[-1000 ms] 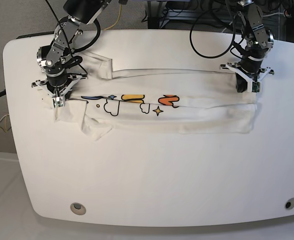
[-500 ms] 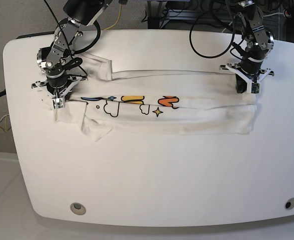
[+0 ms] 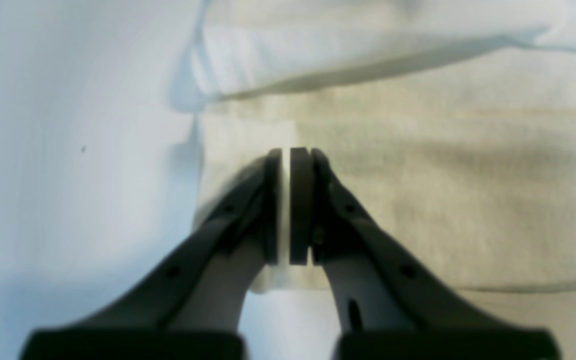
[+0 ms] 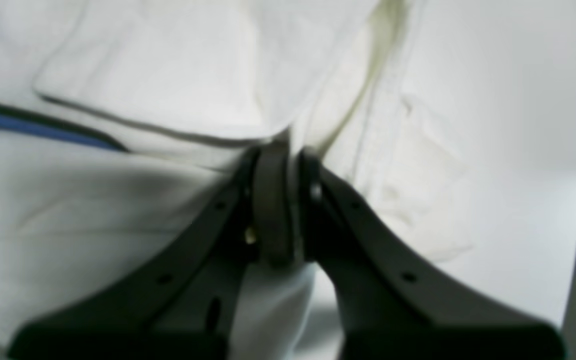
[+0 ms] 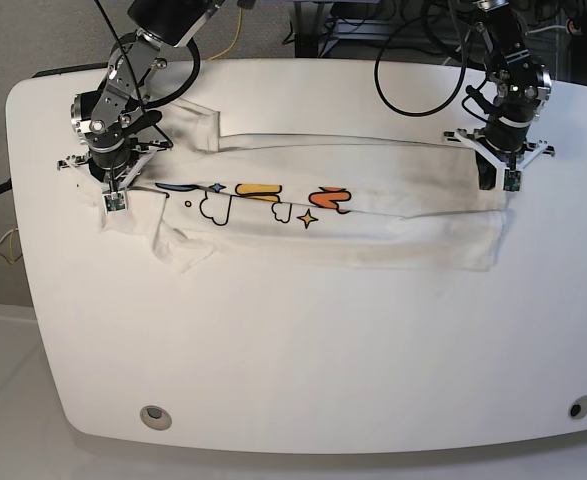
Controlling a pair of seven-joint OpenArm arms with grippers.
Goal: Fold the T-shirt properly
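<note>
Across the far half of the table [image 5: 303, 340] the T-shirt [image 5: 373, 215] lies stretched sideways as a long folded band, collar end toward the left edge. One risk, as I judge it: if the two arms move unevenly, thin cloth could slip from a pinch and the fold would sag or skew. Left gripper [image 3: 288, 150] is clenched on the shirt's edge, a sliver showing between its pads; right gripper [image 4: 280, 150] is clamped tight on a bunched fold.
</note>
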